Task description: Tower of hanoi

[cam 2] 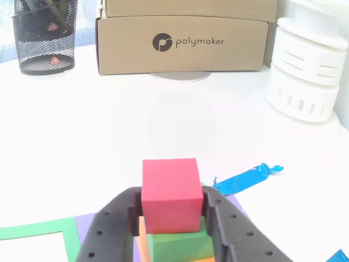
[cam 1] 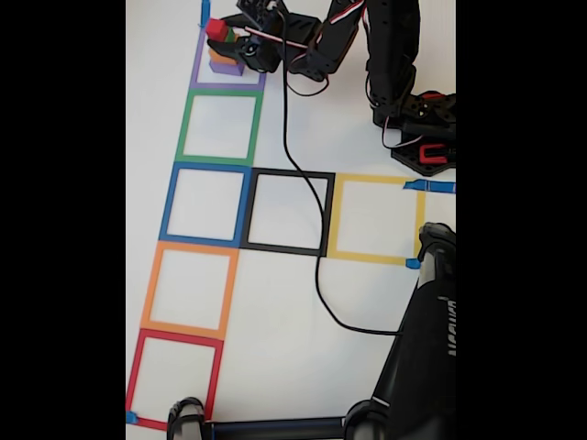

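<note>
The tower of hanoi stands in the purple tape square (cam 1: 196, 75) at the top left of the fixed view: a purple block (cam 1: 227, 67) at the bottom, an orange block (cam 1: 221, 55) on it, then green, with the red block (cam 1: 215, 28) on top. In the other view the red block (cam 2: 169, 194) sits on the green block (cam 2: 180, 244), and an edge of the orange block (cam 2: 142, 245) shows below. My gripper (cam 2: 170, 210) has its black fingers (cam 2: 112, 224) pressed against both sides of the red cube. In the fixed view the gripper (cam 1: 230, 37) reaches in from the right.
Below the purple square lie green (cam 1: 186, 128), blue (cam 1: 169, 203), orange and red tape squares, with black (cam 1: 286, 173) and yellow (cam 1: 374, 180) ones to the right. A black cable (cam 1: 303, 229) crosses the table. A cardboard box (cam 2: 182, 43), a mesh holder (cam 2: 43, 38) and a white container (cam 2: 308, 71) stand beyond.
</note>
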`<state>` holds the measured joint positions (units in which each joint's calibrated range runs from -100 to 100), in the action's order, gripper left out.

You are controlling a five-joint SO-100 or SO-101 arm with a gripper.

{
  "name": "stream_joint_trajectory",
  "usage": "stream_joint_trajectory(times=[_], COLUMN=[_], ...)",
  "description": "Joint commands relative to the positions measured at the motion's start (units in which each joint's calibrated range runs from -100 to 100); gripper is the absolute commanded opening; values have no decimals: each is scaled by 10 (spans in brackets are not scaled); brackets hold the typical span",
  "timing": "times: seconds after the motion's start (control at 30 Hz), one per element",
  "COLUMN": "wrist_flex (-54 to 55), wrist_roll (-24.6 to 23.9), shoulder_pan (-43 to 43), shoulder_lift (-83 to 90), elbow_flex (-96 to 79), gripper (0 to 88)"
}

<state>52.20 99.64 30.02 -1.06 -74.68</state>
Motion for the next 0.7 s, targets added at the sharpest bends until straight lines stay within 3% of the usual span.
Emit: stream_joint_trajectory(times=[0.0,0.4,0.67], wrist_flex=[12,4,-121], wrist_roll=[4,4,4], shoulder_pan=[0,-13,-43], shoulder_lift=[4,27,162], elbow_flex=[17,16,13], gripper=[46,16,18])
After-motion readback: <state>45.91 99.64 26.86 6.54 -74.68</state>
